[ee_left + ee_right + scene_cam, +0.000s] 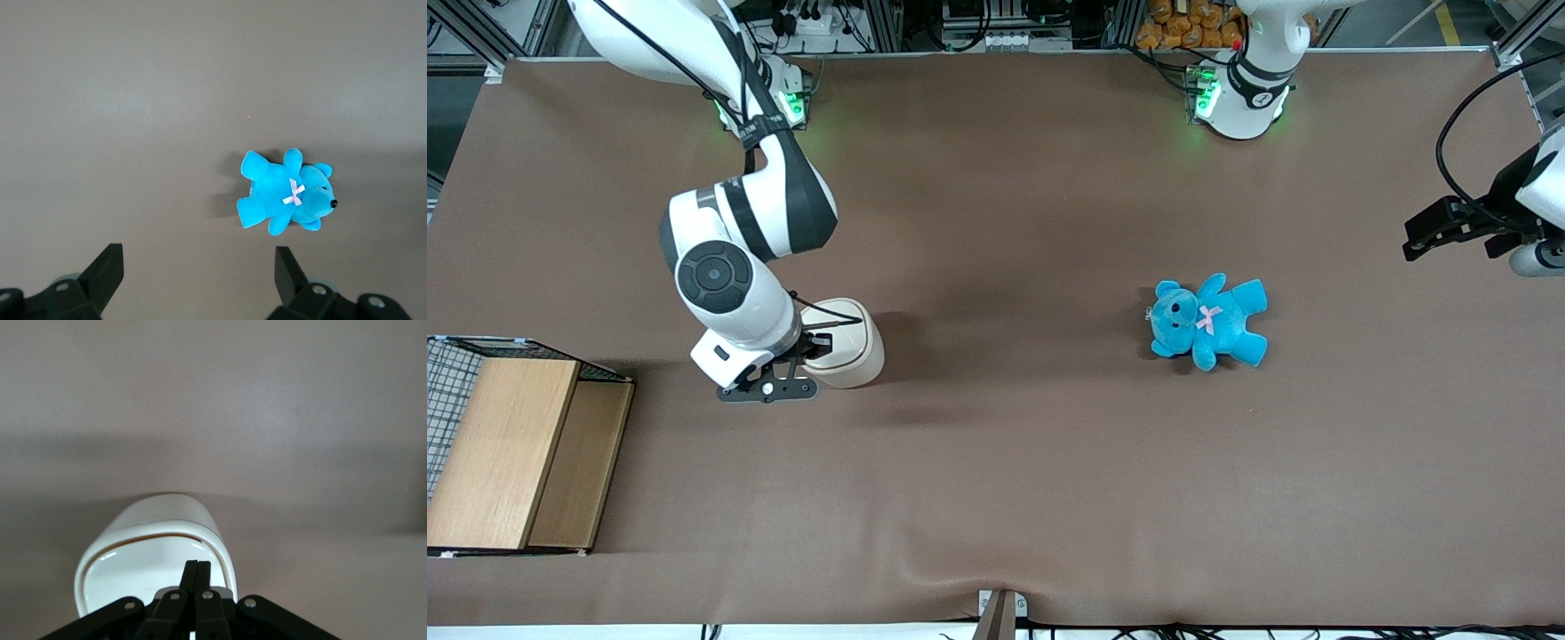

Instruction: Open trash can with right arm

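Note:
The cream-white trash can (852, 348) stands on the brown table toward the working arm's end. Its flat lid (143, 577) looks up, with a thin tan line along one rim edge. The right arm (725, 280) reaches over it. My gripper (814, 345) is over the lid, fingers pressed together with nothing between them; it shows the same in the right wrist view (197, 568), fingertips just above or on the lid near its edge. Part of the can is hidden under the wrist.
A blue teddy (1208, 322) lies near the table's middle, toward the parked arm's end; it also shows in the left wrist view (285, 193). A wooden box (511, 449) with a wire-mesh side stands at the working arm's end, nearer the front camera.

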Action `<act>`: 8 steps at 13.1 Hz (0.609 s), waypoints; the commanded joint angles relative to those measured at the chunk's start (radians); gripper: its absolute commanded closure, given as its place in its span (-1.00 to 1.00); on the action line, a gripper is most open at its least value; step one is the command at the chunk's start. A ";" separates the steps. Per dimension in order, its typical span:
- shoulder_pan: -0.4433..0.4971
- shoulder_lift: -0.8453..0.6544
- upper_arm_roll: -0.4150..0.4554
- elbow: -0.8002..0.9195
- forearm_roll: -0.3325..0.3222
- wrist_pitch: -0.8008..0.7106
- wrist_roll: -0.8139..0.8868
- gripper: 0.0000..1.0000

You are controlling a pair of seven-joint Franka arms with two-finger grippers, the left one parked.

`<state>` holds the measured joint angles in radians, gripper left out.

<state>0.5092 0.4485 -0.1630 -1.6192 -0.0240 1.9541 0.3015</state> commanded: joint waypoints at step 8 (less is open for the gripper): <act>0.014 -0.080 -0.009 -0.165 -0.016 0.045 0.031 1.00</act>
<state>0.5093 0.4095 -0.1639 -1.7233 -0.0240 1.9704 0.3044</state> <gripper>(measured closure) 0.991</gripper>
